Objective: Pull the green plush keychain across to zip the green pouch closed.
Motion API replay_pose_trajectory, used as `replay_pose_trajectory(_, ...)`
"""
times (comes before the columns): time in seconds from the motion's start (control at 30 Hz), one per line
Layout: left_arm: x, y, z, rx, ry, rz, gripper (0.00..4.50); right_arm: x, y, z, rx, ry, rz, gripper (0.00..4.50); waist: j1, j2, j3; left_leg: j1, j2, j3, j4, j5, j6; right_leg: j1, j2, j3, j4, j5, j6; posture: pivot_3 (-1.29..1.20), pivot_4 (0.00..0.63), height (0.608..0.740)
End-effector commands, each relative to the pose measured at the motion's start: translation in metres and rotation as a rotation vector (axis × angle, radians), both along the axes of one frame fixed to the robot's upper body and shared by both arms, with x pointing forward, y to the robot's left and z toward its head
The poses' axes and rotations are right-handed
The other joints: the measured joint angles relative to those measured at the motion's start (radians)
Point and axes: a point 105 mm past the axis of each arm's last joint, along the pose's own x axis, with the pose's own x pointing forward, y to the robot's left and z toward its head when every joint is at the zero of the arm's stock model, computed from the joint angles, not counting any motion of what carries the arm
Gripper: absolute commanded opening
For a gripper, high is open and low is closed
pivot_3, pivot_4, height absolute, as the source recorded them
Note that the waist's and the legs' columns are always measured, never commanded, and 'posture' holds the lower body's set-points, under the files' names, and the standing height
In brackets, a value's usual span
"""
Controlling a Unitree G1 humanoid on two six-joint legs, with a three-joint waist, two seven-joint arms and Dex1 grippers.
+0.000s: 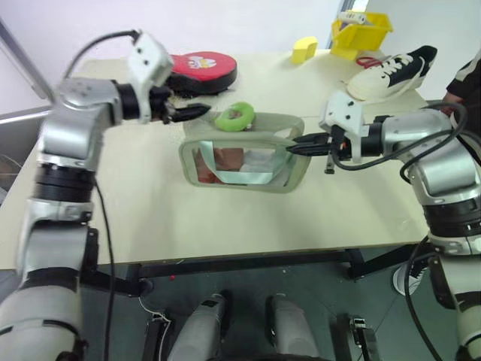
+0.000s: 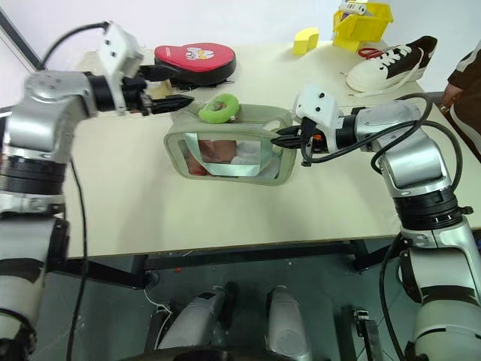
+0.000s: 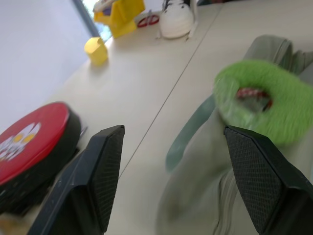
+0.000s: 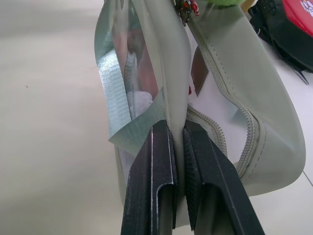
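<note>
The green pouch [image 1: 240, 154] stands on the table [image 1: 135, 203], clear window toward me, reddish items inside. The green plush keychain [image 1: 234, 116] rests on the pouch's top edge toward its left end, also seen close up [image 3: 264, 98]. My left gripper [image 3: 173, 132] is open, just left of the keychain and apart from it, with nothing between its fingers. My right gripper [image 4: 176, 126] is shut on the pouch's right end wall [image 4: 173, 73]; from the head it shows at the pouch's right end [image 1: 297, 145]. The zip track [image 4: 230, 112] runs beside that grip.
A red-and-black oval pad [image 1: 201, 69] lies just behind the left gripper. Farther back are a yellow block [image 1: 304, 50], a yellow bin [image 1: 361, 31] and a white-and-black shoe [image 1: 391, 71]. A person's sleeve [image 1: 467, 83] shows at the far right edge.
</note>
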Motion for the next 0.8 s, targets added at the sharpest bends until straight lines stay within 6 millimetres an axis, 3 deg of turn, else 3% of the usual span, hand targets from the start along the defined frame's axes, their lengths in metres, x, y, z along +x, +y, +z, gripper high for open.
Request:
replay_pose_trajectory(0.03,-0.023,0.012,0.018,0.02,-0.021,-0.043,3.48,-0.003,-0.001,0.009,0.007,-0.034,0.005,0.0,0.0,0.0,0.0,0.0,0.0,0.0,0.0,0.0,0.0,0.0,0.0,0.0,0.0,0.0,0.0,0.0,0.15,0.74)
replay_pose_trajectory(0.17,-0.044,0.009,-0.002,0.071,0.062,-0.105,3.48,-0.002,-0.001,0.01,0.009,-0.033,0.009,0.0,0.003,0.0,0.0,0.0,0.0,0.0,0.0,0.0,0.0,0.0,0.0,0.0,0.0,0.0,0.0,0.0,0.15,0.74)
replay_pose_trajectory(0.33,-0.047,0.004,-0.049,0.13,0.134,-0.091,3.48,0.003,0.0,0.012,0.016,-0.039,0.0,0.0,0.002,0.0,0.0,0.001,0.0,0.0,0.0,0.0,0.0,0.001,0.0,0.001,0.0,0.0,0.0,0.0,0.15,0.74)
replay_pose_trajectory(0.53,-0.032,-0.003,-0.07,0.156,0.091,-0.038,3.48,0.003,0.002,0.011,0.013,-0.032,0.005,0.0,0.005,0.0,0.0,0.001,0.0,0.001,0.0,0.0,0.0,0.001,-0.001,0.002,0.0,0.0,-0.001,0.0,0.15,0.74)
replay_pose_trajectory(0.67,-0.028,-0.005,-0.067,0.113,0.08,-0.043,2.24,0.006,0.0,0.01,0.016,-0.035,-0.015,0.0,0.004,0.0,0.0,0.001,0.0,0.001,0.0,0.0,0.0,0.001,-0.001,0.002,0.0,0.0,-0.001,0.0,0.15,0.74)
replay_pose_trajectory(0.8,-0.029,-0.005,-0.062,0.09,0.082,-0.053,0.18,0.009,0.0,0.012,0.023,-0.043,-0.025,0.0,0.004,0.0,0.0,0.001,0.0,0.001,-0.001,0.0,0.0,0.001,-0.001,0.002,0.0,0.0,0.0,0.0,0.15,0.74)
